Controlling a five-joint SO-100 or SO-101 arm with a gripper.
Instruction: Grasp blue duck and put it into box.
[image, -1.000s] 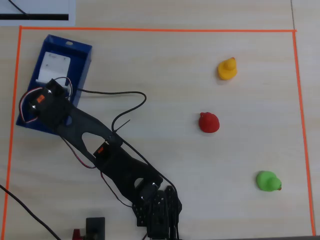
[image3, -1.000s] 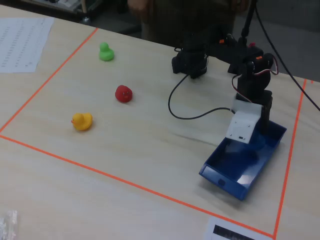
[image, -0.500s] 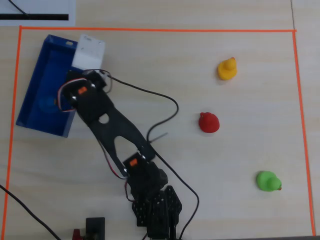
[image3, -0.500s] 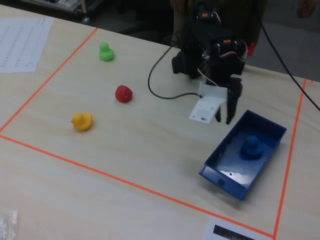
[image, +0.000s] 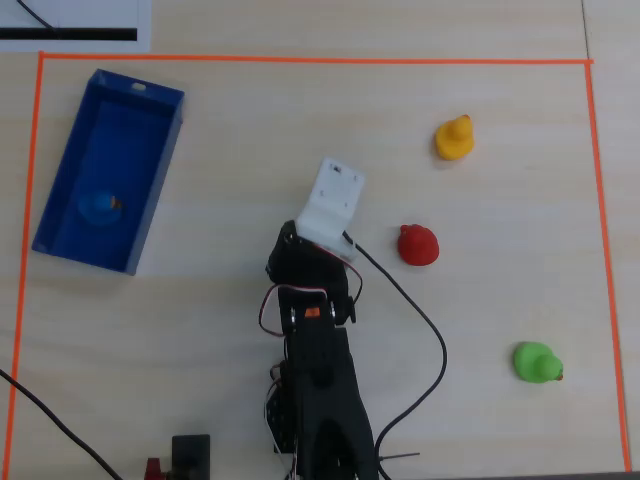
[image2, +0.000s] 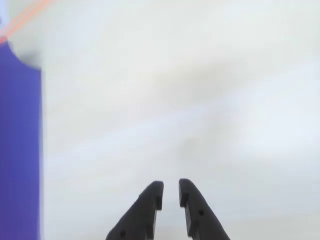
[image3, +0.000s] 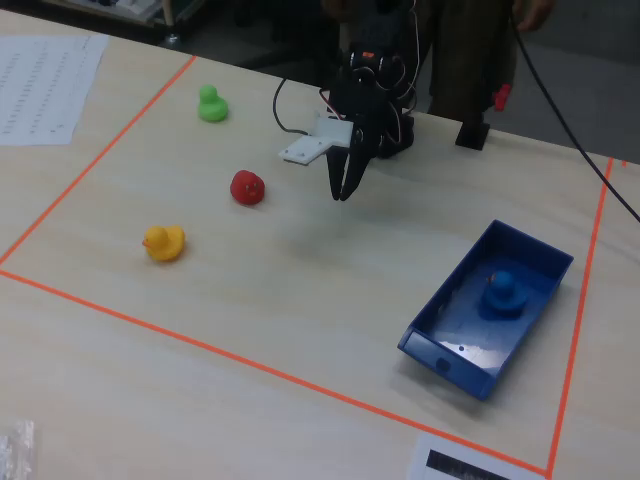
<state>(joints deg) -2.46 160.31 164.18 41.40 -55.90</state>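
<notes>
**The blue duck sits in the box**

The biggest thing here is the surface (image: 300, 130), pale wood with an orange tape line (image: 310, 61) around it. I work inside that line.

Next is my arm (image: 318, 350). In the overhead view it stands near the middle of the surface, well apart from the box. My jaws (image2: 170, 194) hang over bare wood. In the wrist view they are almost pressed together, with only a thin gap, and nothing is between them.

Then comes the box (image: 150, 200), a long dark-blue tray with low walls. It lies at the left in the overhead view and at the right in the fixed view (image3: 530, 325).

Now the little things. The blue duck (image: 100, 207) is inside the box, on its floor. The fixed view (image3: 500, 293) shows it standing upright there. So I think my job is done.

The red duck (image: 418, 245), the yellow duck (image: 454, 138) and the green duck (image: 536, 362) stay out on the surface, far from the box.

If I had to hold the blue duck, I think it would be light and a bit squishy. It looks smooth and round, so it might slip. I would pinch its fat body from both sides, low down, not its small head.
</notes>
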